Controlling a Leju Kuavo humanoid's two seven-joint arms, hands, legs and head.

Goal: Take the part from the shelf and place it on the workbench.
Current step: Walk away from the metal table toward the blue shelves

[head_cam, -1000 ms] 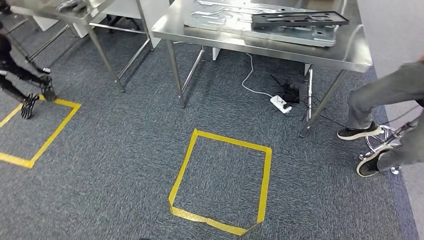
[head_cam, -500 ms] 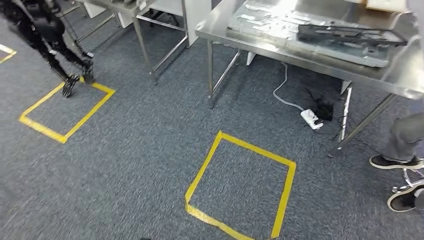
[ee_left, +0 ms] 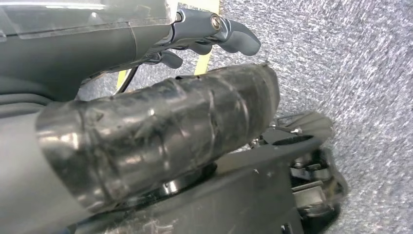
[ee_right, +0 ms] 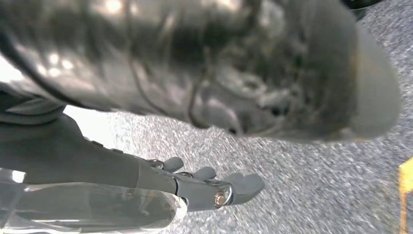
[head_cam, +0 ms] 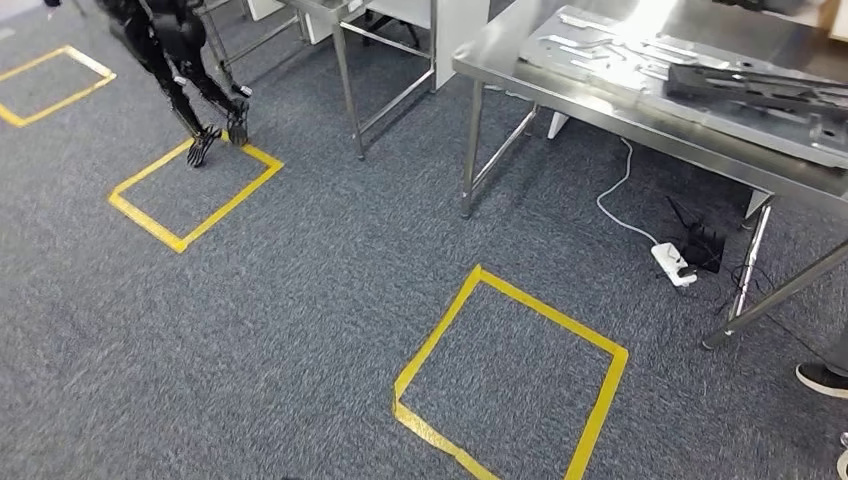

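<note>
Head view: A steel workbench (head_cam: 497, 60) is being shown at the upper right of a grey carpet (head_cam: 300, 300). A flat metal panel (head_cam: 620, 60) is lying on its top, and the dark part (head_cam: 760, 88), a long frame-like piece, is resting on that panel toward the far right. A power strip (head_cam: 672, 263) and a white cable (head_cam: 612, 195) are lying on the floor beneath the bench. A yellow tape square (head_cam: 437, 334) is marked on the carpet in front of the bench, and a second tape square (head_cam: 147, 222) is marked well apart to the left. The far corner of that second square is being stood on by the black legs of another robot (head_cam: 175, 50). A person's shoe (head_cam: 822, 378) is being cut off by the right edge.

Left wrist view: The left hand (ee_left: 204, 36) is being held over the carpet, its thumb and fingers loosely extended and nothing being gripped. A strip of yellow tape (ee_left: 202, 63) is passing behind the fingers.

Right wrist view: The right hand (ee_right: 204, 187) is being carried above the carpet with its fingers stretched out and slightly apart, nothing being held.
</note>
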